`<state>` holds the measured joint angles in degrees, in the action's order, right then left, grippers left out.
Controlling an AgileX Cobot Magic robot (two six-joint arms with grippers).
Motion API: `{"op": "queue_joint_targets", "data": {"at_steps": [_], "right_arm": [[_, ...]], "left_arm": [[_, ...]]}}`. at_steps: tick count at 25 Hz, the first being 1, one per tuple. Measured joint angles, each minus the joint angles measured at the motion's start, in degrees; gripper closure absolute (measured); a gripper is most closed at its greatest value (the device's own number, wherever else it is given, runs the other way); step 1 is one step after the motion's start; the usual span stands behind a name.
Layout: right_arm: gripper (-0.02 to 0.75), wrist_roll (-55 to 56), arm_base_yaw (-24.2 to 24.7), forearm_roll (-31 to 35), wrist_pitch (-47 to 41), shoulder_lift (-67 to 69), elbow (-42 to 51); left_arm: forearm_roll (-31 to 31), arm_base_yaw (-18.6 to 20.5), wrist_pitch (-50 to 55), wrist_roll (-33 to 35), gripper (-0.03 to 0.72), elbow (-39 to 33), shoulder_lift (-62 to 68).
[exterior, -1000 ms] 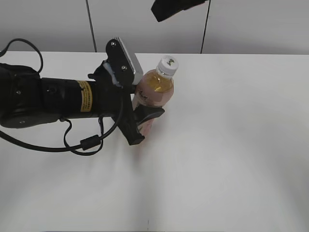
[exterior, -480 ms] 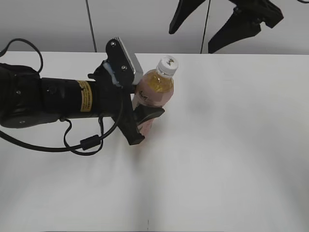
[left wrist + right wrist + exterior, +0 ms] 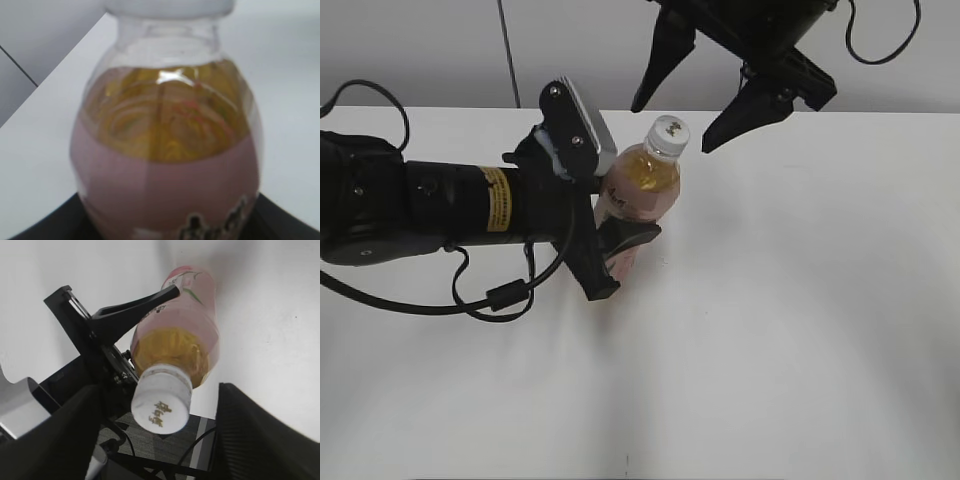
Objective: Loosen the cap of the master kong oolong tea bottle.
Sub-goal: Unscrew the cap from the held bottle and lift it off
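Observation:
The master kong oolong tea bottle (image 3: pixel 638 190) is held tilted above the white table, amber tea above a pink label. Its white cap (image 3: pixel 668 132) is on the neck. My left gripper (image 3: pixel 616 235) is shut on the bottle's body; the left wrist view shows the bottle (image 3: pixel 170 165) filling the frame between the dark fingers. My right gripper (image 3: pixel 670 125) hangs open above the cap, one finger on each side, not touching it. The right wrist view shows the cap (image 3: pixel 161 405) with a dark mark between the open fingers (image 3: pixel 162 440), and the bottle (image 3: pixel 182 330) below.
The white table (image 3: pixel 800 330) stretches to the right and front of the bottle. The left arm's black body and cable (image 3: pixel 420 210) lie across the left side. A grey wall with dark seams (image 3: pixel 505 50) is behind.
My right gripper has come down from the top right and moved left, and now straddles the space over the cap. The left gripper and bottle have not moved.

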<state>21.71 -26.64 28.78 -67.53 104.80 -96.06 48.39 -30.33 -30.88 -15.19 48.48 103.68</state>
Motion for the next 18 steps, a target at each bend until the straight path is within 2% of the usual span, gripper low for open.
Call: {"op": "queue_joint_targets", "data": {"at_steps": [9, 13, 18], "right_arm": [[0.301, 0.11, 0.0, 0.75, 0.17, 2.29, 0.0], [0.451, -0.33, 0.0, 0.63, 0.23, 2.29, 0.0], [0.454, -5.67, 0.0, 0.36, 0.17, 2.29, 0.0]], "left_arm": [[0.0, 0.0, 0.0, 0.0, 0.299, 0.0, 0.0], [0.13, 0.0, 0.07, 0.0, 0.299, 0.0, 0.0], [0.24, 0.0, 0.25, 0.3, 0.299, 0.0, 0.0]]}}
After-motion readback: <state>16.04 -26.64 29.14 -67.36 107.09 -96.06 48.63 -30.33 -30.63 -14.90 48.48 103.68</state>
